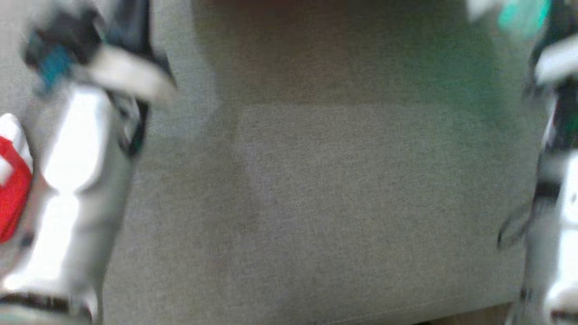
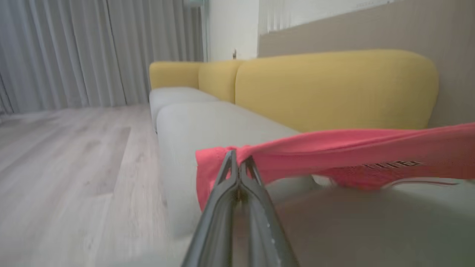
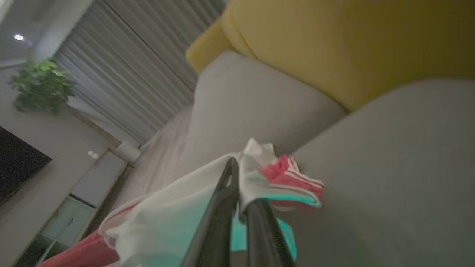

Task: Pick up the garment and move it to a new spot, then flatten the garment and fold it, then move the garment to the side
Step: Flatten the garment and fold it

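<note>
Head view: the picture is heavily blurred. The grey sofa seat takes up the middle. The pale left forearm rises along the left edge, and a separate red and white piece of cloth shows just beside it at the frame's border. The pale right forearm stands at the right edge. Above it, in the top right corner, is a teal and white smear that may be part of the garment, though the blur makes that hard to say. The stretch of cushion between the two arms is bare.

Left wrist view: the left tool has its two dark fingers pressed together, clamped on a bunched edge of the garment's red fabric. From that pinch the cloth runs off to the right as a taut band with dark lettering on it, lifted above the grey seat. A short flap hangs down on the left of the fingers. Behind are the yellow backrest, a pale wooden floor and grey curtains.

Right wrist view: the right tool is also closed, gripping white fabric that folds over its fingertips. A red corner with white stripes and a teal edge sticks out to the right of the grip, and more white, teal and red cloth hangs below towards the left. The grey seat and yellow backrest lie beyond, with a green plant in the far corner.
</note>
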